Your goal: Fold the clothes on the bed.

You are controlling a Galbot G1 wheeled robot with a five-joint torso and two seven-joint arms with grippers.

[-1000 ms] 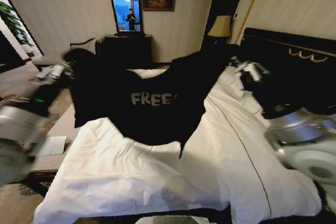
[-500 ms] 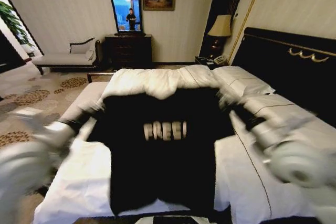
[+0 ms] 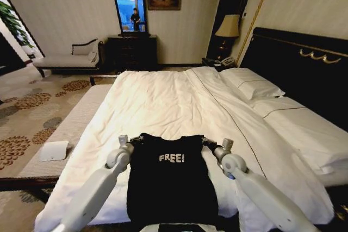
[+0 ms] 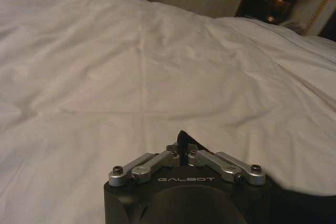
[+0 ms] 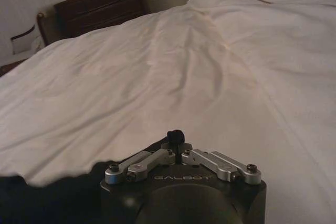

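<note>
Black T-shirt [image 3: 172, 183] pinched at both shoulders on the bed [image 3: 163, 101]

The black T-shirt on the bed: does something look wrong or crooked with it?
Nothing stands out. The black T-shirt lies flat and straight on the white duvet near the foot of the bed, "FREE!" lettering up. The left gripper and the right gripper are each shut on one shoulder. Its hem reaches the duvet's near edge.
</note>
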